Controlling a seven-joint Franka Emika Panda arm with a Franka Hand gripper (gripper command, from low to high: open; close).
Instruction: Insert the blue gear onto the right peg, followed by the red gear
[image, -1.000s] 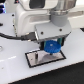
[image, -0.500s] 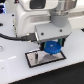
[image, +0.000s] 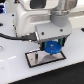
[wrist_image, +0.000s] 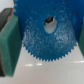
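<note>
The blue gear (image: 53, 48) hangs low over the grey plate (image: 35, 59), toward its 3 o'clock end in the exterior view, clamped between the fingers of the gripper (image: 52, 46). In the wrist view the gear fills the frame, a teal finger pad (wrist_image: 8, 41) pressed to its rim at 9 o'clock, and something dark shows through its hub hole. Whether that is the right peg is unclear. Seating looks unfinished; the red gear is out of sight.

Exterior view: elevated, off-arm, angled down at table (image: 70, 70), mid-range.
Wrist view: close, facing down between jaws.
Shared: blue gear (image: 53, 48) (wrist_image: 47, 31).
</note>
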